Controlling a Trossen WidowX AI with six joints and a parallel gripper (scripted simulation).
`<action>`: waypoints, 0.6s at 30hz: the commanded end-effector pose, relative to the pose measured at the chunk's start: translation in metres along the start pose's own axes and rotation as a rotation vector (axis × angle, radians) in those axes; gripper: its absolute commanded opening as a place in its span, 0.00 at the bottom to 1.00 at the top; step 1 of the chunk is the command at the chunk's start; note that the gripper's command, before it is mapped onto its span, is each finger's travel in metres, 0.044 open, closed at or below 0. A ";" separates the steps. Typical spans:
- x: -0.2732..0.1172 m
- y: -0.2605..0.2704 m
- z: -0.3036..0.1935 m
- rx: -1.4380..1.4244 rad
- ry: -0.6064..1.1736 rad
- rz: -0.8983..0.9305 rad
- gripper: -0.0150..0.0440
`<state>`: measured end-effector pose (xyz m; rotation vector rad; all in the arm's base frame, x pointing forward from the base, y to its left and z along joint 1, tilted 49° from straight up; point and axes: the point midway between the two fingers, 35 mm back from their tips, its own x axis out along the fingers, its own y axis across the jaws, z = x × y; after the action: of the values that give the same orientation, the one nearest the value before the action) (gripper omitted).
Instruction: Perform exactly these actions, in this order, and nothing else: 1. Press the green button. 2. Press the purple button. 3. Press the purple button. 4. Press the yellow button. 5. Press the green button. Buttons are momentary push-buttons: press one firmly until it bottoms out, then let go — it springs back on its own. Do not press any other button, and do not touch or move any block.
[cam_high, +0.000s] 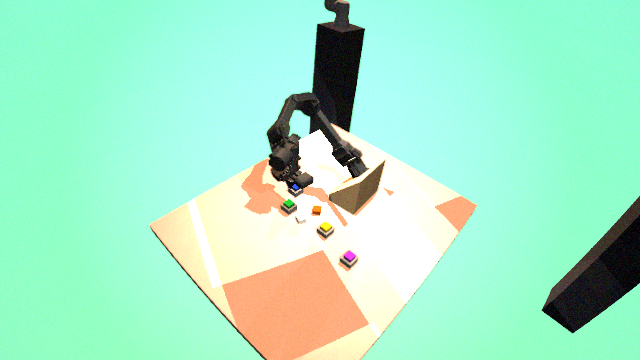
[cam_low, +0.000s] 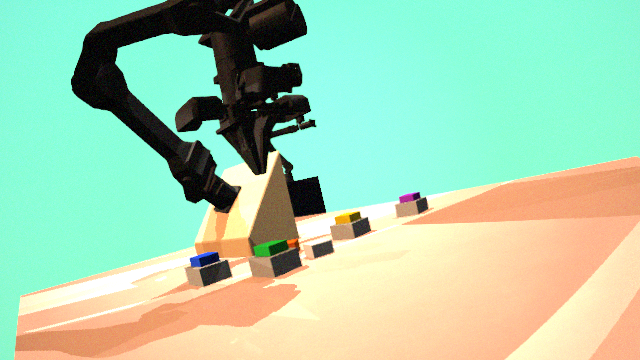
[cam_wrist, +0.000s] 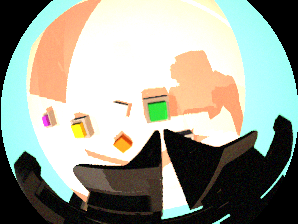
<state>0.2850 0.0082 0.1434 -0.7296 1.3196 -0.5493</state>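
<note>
The green button (cam_high: 288, 204) (cam_low: 270, 248) (cam_wrist: 158, 111) stands raised on its grey base. The yellow button (cam_high: 326, 227) (cam_low: 347, 218) (cam_wrist: 78, 130) and the purple button (cam_high: 349, 256) (cam_low: 409, 197) (cam_wrist: 46, 120) are also raised. My gripper (cam_low: 259, 172) (cam_wrist: 161, 133) is shut, with nothing visible between its fingertips. It hangs well above the table, touching no button. In the wrist view the green button lies just beyond the fingertips. In the top view the fingertips are hidden by the arm's own body.
The blue button (cam_high: 295, 187) (cam_low: 205, 259) is beside the green one, partly hidden by a finger in the wrist view. An orange block (cam_high: 317, 210) (cam_low: 293, 244) (cam_wrist: 123, 142) and a white block (cam_high: 300, 219) (cam_low: 318, 249) lie between green and yellow. A tan wedge (cam_high: 357, 192) (cam_low: 275, 215) stands near the arm's base.
</note>
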 end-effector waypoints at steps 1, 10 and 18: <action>0.000 -0.010 -0.004 -0.028 0.003 -0.006 0.29; 0.062 -0.011 -0.004 -0.027 0.002 -0.009 0.29; 0.069 -0.011 -0.004 -0.027 0.002 -0.008 0.29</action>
<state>0.2944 -0.0457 0.1079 -0.7532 1.3264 -0.5378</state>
